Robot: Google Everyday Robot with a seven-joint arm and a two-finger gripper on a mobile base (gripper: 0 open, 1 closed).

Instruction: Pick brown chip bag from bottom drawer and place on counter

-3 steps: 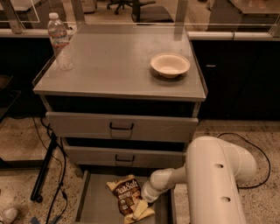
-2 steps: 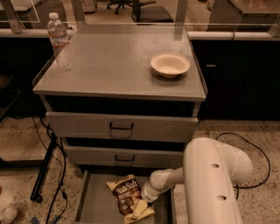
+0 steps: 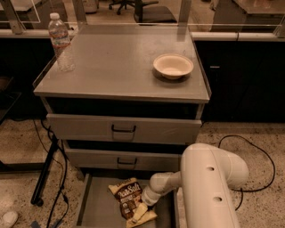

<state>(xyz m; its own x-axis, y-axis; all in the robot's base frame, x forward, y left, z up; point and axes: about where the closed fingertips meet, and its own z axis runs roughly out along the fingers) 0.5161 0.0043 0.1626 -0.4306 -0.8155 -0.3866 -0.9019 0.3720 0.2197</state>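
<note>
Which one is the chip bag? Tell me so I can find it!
Look below the grey counter, past the two drawers with handles, to the bottom drawer open by the floor. The brown chip bag lies in it, with the robot's tool at its lower end. Unlike the bowl and bottle up top, it is dark, crinkly, with white writing.

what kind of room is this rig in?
Probably an office or lab: office chairs behind a glass partition, a grey metal drawer cabinet, cables across a speckled floor. The pincer is down in the bottom drawer at the brown chip bag.
</note>
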